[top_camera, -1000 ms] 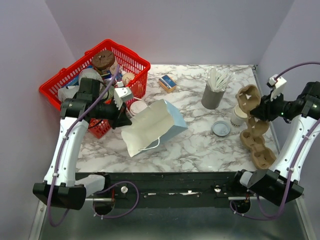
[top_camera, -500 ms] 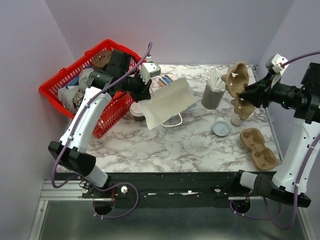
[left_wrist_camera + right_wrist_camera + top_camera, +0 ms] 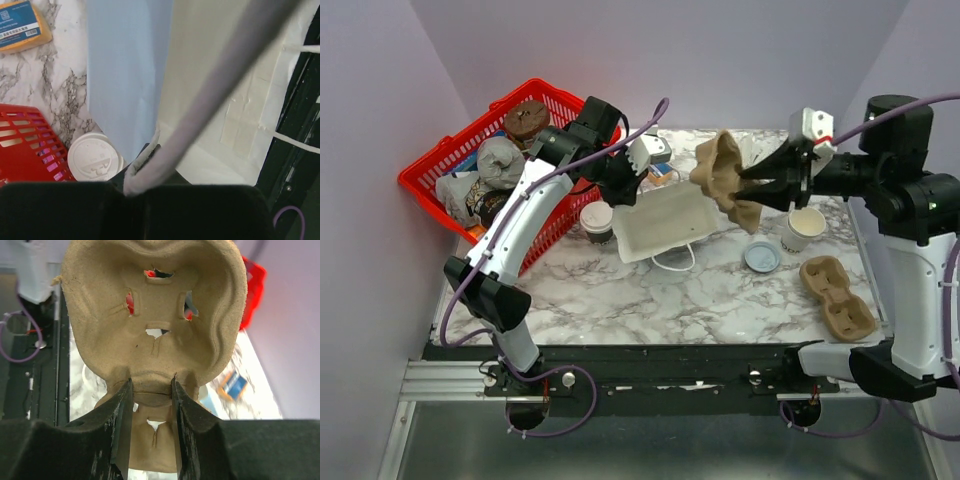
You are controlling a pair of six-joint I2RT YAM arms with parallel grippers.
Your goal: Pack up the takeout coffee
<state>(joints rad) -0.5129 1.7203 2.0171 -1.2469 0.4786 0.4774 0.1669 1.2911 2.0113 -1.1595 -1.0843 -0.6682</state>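
Observation:
The takeout coffee [image 3: 597,220], dark brown with a white lid, stands by the red basket's corner; its lid shows in the left wrist view [image 3: 95,158]. My left gripper [image 3: 638,166] is shut on the rim of a white and light blue paper bag [image 3: 672,222], which lies tilted on the table right of the cup. In the left wrist view the bag [image 3: 125,75] fills the middle and right of the frame and my left gripper [image 3: 148,154] shows along the bottom. My right gripper [image 3: 760,186] is shut on a brown pulp cup carrier [image 3: 724,178], held in the air above the bag's far end [image 3: 155,315].
A red basket [image 3: 430,172] of goods stands at the back left. A lidless cream cup [image 3: 805,228], a loose grey-white lid disc [image 3: 761,257] and a second pulp carrier [image 3: 837,296] sit at the right. An orange and blue packet [image 3: 20,25] lies behind the bag.
My left arm has moved the bag a little back and to the right, beside the coffee. My right arm has carried the pulp carrier leftward over the table to above the bag.

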